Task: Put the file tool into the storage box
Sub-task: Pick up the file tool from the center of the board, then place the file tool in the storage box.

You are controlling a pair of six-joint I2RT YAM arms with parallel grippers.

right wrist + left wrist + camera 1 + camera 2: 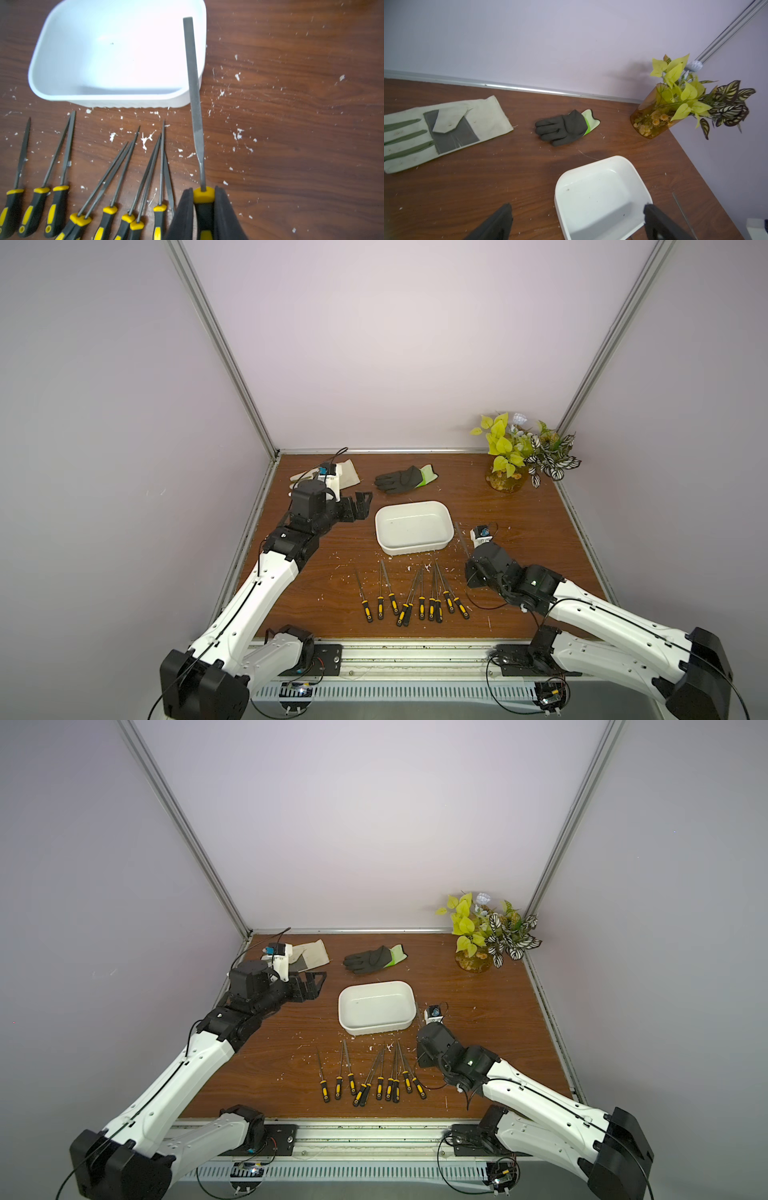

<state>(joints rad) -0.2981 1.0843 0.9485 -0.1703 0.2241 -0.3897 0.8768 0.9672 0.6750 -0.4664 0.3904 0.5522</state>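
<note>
Right claw (203, 195) is clenching the file (193, 83) by its handle. Box (415, 549) is lying at ten o'clock, so the blade should be clearing the rim before release.

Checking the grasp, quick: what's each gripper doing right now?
Left gripper: open, holding nothing.
Right gripper: shut on the file tool, gripping its handle.

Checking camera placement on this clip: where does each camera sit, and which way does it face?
Both top views: high behind the robot's base, looking down and forward over the table and storage box; left arm, right arm show.
Left wrist: low, facing the back wall, black glove, plant; the open left hand shows.
Right wrist: looks down along the right hand, shut on a file, toward the loose files.
Shared: all show the storage box.
</note>
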